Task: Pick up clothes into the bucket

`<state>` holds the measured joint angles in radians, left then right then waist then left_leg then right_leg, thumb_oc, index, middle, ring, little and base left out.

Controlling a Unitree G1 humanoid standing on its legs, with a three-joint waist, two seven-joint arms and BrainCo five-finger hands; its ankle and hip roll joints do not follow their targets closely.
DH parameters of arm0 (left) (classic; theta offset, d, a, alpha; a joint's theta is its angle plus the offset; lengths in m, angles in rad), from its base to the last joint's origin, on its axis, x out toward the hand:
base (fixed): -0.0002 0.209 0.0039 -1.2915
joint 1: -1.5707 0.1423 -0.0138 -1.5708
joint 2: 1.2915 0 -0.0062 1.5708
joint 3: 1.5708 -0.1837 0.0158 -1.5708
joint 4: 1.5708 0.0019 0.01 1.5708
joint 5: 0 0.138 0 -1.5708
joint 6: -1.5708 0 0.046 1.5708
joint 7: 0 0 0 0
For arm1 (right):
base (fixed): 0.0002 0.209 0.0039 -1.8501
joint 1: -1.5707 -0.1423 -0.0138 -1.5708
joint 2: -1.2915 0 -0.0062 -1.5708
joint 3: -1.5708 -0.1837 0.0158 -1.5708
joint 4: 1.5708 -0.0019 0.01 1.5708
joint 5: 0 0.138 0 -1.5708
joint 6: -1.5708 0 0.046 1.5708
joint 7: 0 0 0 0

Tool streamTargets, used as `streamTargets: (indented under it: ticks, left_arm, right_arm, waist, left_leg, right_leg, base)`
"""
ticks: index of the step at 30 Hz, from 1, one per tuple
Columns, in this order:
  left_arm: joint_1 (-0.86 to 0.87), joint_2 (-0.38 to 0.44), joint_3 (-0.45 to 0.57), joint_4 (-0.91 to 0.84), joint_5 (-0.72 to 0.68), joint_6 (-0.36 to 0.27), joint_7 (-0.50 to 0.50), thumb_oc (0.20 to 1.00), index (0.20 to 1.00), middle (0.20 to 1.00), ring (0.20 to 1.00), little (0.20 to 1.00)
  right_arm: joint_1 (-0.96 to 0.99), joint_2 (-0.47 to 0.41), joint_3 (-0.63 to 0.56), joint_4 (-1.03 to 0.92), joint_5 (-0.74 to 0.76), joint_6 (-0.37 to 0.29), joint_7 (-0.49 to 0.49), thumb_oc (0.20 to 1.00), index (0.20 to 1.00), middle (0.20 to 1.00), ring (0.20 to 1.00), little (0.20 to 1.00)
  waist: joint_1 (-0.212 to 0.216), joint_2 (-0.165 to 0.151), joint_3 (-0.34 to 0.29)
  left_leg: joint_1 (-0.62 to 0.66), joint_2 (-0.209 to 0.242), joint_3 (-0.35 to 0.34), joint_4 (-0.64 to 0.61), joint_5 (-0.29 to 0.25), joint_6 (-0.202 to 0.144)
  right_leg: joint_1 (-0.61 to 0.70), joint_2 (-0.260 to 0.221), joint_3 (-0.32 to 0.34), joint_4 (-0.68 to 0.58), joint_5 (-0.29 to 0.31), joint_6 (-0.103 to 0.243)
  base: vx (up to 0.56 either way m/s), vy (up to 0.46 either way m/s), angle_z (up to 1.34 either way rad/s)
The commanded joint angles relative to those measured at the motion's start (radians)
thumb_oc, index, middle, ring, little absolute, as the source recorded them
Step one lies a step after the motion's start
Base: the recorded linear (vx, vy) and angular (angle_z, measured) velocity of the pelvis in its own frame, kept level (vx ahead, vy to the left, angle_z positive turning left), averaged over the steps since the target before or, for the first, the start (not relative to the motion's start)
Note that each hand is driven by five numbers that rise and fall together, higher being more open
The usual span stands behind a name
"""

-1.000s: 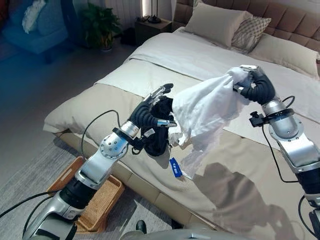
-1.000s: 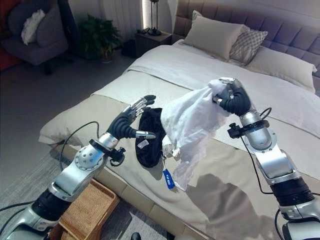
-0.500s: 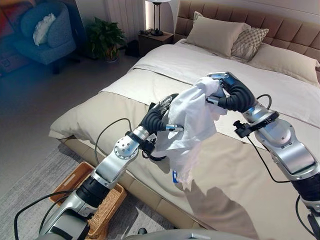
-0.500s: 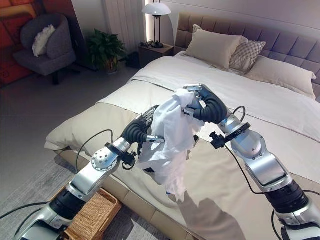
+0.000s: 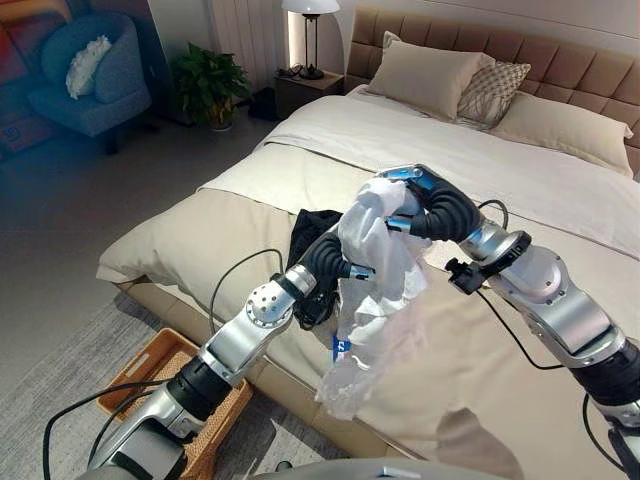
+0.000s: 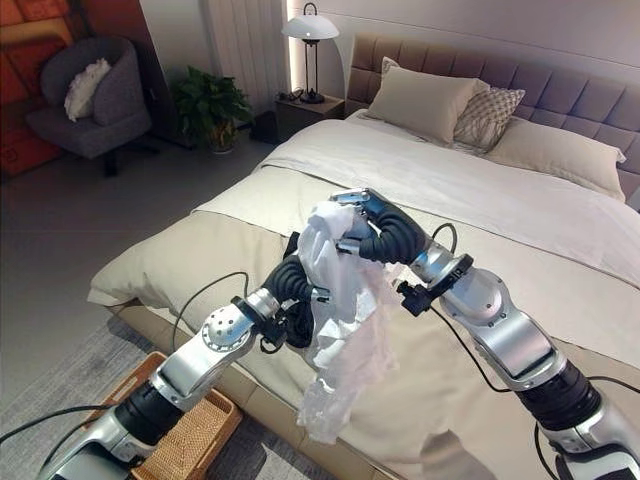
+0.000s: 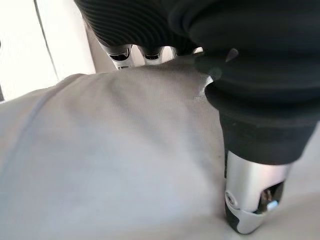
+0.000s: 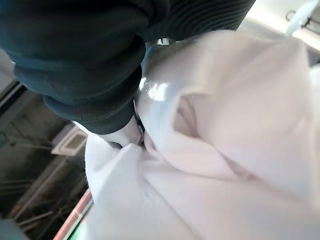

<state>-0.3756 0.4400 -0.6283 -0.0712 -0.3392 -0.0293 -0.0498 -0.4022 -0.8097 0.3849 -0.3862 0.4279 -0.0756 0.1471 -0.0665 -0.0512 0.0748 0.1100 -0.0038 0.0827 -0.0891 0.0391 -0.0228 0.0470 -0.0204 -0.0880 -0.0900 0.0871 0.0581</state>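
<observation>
Bed (image 5: 520, 200) fills the centre and right of the frame, running to the upper right, where pillows (image 5: 430, 75) lie against the headboard (image 5: 560, 50). At frame centre, over the bed's near edge, the right robot hand (image 5: 425, 195) clasps the top of a hanging garment (image 5: 375, 290); the left robot hand (image 5: 335, 262) lies just left of it, against the cloth. A second garment (image 5: 312, 228) lies on the bed behind them. Basket (image 5: 150, 385) stands on the floor at lower left. Armchair (image 5: 85, 75), plant (image 5: 210, 80) and lamp (image 5: 308, 10) occupy the upper left.
</observation>
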Motion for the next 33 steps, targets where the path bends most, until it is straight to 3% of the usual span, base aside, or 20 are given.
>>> streamTargets:
  ticks: [1,3,4,6,7,10,11,12,13,18,24,25,26,29,33]
  left_arm:
    - [-0.153,-0.037,-0.067,0.079,-0.019,-0.017,-0.026,1.0,1.0,1.0,1.0,1.0]
    - [-0.162,-0.041,-0.083,0.097,-0.005,-0.013,-0.034,1.0,1.0,1.0,1.0,1.0]
    - [-0.164,-0.042,-0.085,0.103,0.0,-0.012,-0.037,0.928,0.928,0.928,0.928,0.928]
    - [-0.162,-0.041,-0.088,0.116,0.005,-0.011,-0.041,0.253,0.253,0.253,0.253,0.253]
    - [-0.158,-0.039,-0.085,0.113,0.004,-0.011,-0.044,0.2,0.2,0.2,0.2,0.2]
    - [-0.131,-0.02,-0.066,0.098,-0.019,-0.011,-0.046,0.2,0.2,0.2,0.2,0.2]
    - [-0.114,-0.011,-0.053,0.089,-0.028,-0.011,-0.045,0.2,0.2,0.2,0.2,0.2]
    - [-0.096,-0.005,-0.04,0.083,-0.041,-0.01,-0.044,0.2,0.2,0.2,0.2,0.2]
    - [-0.069,0.0,-0.017,0.072,-0.059,-0.01,-0.038,0.2,0.2,0.2,0.2,0.2]
    - [0.043,0.02,0.097,0.029,-0.099,-0.013,-0.012,0.2,0.2,0.2,0.2,0.2]
    - [0.257,0.036,0.341,0.069,-0.139,-0.026,0.041,0.2,0.2,0.2,0.2,0.2]
    - [0.156,-0.058,0.294,0.031,-0.223,-0.087,0.06,0.2,0.2,0.2,0.2,0.2]
    - [0.184,-0.062,0.307,0.253,0.01,0.028,0.079,0.2,0.2,0.2,0.2,0.2]
    - [0.327,-0.028,0.488,0.124,0.0,-0.021,0.117,0.2,0.2,0.2,0.2,0.2]
    - [0.39,-0.033,0.656,0.213,0.008,-0.038,0.153,0.2,0.2,0.2,0.2,0.2]
  right_arm:
    - [-0.118,0.05,-0.028,-0.091,0.135,-0.068,0.004,0.2,0.2,0.2,0.2,0.2]
    - [-0.112,0.064,-0.027,-0.101,0.168,-0.068,0.008,0.2,0.2,0.2,0.2,0.2]
    - [-0.111,0.068,-0.028,-0.104,0.171,-0.068,0.009,0.2,0.2,0.2,0.2,0.2]
    - [-0.114,0.077,-0.032,-0.113,0.174,-0.07,0.007,0.2,0.2,0.2,0.2,0.2]
    - [-0.114,0.08,-0.036,-0.113,0.173,-0.069,0.003,0.2,0.2,0.2,0.2,0.2]
    - [-0.109,0.092,-0.052,-0.108,0.157,-0.075,-0.008,0.2,0.2,0.2,0.2,0.2]
    - [-0.102,0.094,-0.059,-0.106,0.15,-0.074,-0.012,0.479,0.479,0.479,0.479,0.479]
    - [-0.096,0.094,-0.067,-0.105,0.139,-0.074,-0.015,0.696,0.696,0.696,0.696,0.696]
    - [-0.085,0.098,-0.078,-0.102,0.127,-0.072,-0.022,1.0,1.0,1.0,1.0,1.0]
    - [-0.019,0.11,-0.147,-0.063,0.064,-0.07,-0.056,1.0,1.0,1.0,1.0,1.0]
    - [0.105,0.122,-0.295,0.041,-0.001,-0.06,-0.128,1.0,1.0,1.0,1.0,1.0]
    - [0.118,0.168,-0.255,0.066,-0.018,-0.068,-0.151,1.0,1.0,1.0,1.0,1.0]
    - [0.136,0.178,-0.28,0.106,-0.017,-0.058,-0.141,1.0,1.0,1.0,1.0,1.0]
    - [0.273,0.233,-0.398,0.111,-0.025,-0.05,-0.151,1.0,1.0,1.0,1.0,1.0]
    - [0.366,0.318,-0.431,0.235,-0.041,-0.029,-0.156,1.0,1.0,1.0,1.0,1.0]
  waist:
    - [0.002,-0.022,-0.025]
    - [0.001,-0.022,-0.023]
    - [0.001,-0.022,-0.023]
    - [0.002,-0.022,-0.024]
    - [0.003,-0.023,-0.024]
    - [0.007,-0.024,-0.024]
    - [0.009,-0.024,-0.024]
    - [0.01,-0.024,-0.025]
    - [0.012,-0.022,-0.024]
    - [0.024,-0.023,-0.02]
    - [0.047,-0.024,-0.007]
    - [0.041,-0.032,-0.006]
    - [0.041,-0.029,-0.001]
    - [0.046,-0.021,0.009]
    - [0.051,-0.008,0.017]
  left_leg:
    - [0.02,-0.016,0.019,0.002,-0.068,0.026]
    - [0.019,-0.018,0.013,0.002,-0.067,0.027]
    - [0.019,-0.019,0.013,0.002,-0.067,0.028]
    - [0.019,-0.021,0.009,0.003,-0.066,0.029]
    - [0.014,-0.023,0.009,0.002,-0.057,0.031]
    - [0.014,-0.025,0.006,0.004,-0.058,0.033]
    - [0.014,-0.026,0.005,0.004,-0.058,0.033]
    - [0.014,-0.027,0.003,0.004,-0.059,0.034]
    - [0.021,-0.026,0.001,0.004,-0.069,0.034]
    - [0.025,-0.027,-0.001,0.003,-0.07,0.033]
    - [0.02,-0.025,-0.006,0.004,-0.067,0.033]
    - [0.021,-0.024,-0.006,0.004,-0.067,0.031]
    - [0.021,-0.023,-0.004,0.005,-0.07,0.032]
    - [0.008,-0.027,-0.009,0.006,-0.065,0.034]
    - [0.007,-0.027,-0.009,0.005,-0.064,0.032]
  right_leg:
    - [0.021,-0.05,-0.051,0.034,-0.035,0.063]
    - [0.02,-0.052,-0.053,0.037,-0.036,0.063]
    - [0.02,-0.053,-0.055,0.038,-0.036,0.063]
    - [0.02,-0.055,-0.058,0.042,-0.038,0.063]
    - [0.014,-0.057,-0.06,0.046,-0.032,0.062]
    - [0.016,-0.06,-0.064,0.051,-0.035,0.062]
    - [0.016,-0.061,-0.066,0.053,-0.036,0.061]
    - [0.017,-0.062,-0.067,0.053,-0.036,0.061]
    - [0.025,-0.061,-0.069,0.052,-0.043,0.063]
    - [0.032,-0.063,-0.076,0.047,-0.043,0.062]
    - [0.029,-0.065,-0.082,0.04,-0.039,0.061]
    - [0.03,-0.063,-0.081,0.04,-0.042,0.059]
    - [0.03,-0.061,-0.078,0.039,-0.044,0.059]
    - [0.021,-0.063,-0.082,0.037,-0.041,0.057]
    - [0.022,-0.064,-0.081,0.029,-0.042,0.054]
  base:
    - [0.0,0.0,0.0]
    - [0.0,0.0,0.0]
    - [-0.03,0.012,0.02]
    - [0.0,0.0,0.0]
    - [0.0,0.0,0.0]
    - [0.0,0.0,0.0]
    - [0.0,0.0,0.0]
    - [0.04,0.016,0.01]
    - [0.04,0.017,0.01]
    - [0.01,0.003,0.02]
    - [0.0,0.0,0.01]
    - [0.0,0.0,0.0]
    - [0.0,-0.015,0.11]
    - [-0.02,0.009,0.1]
    - [0.0,0.0,0.0]
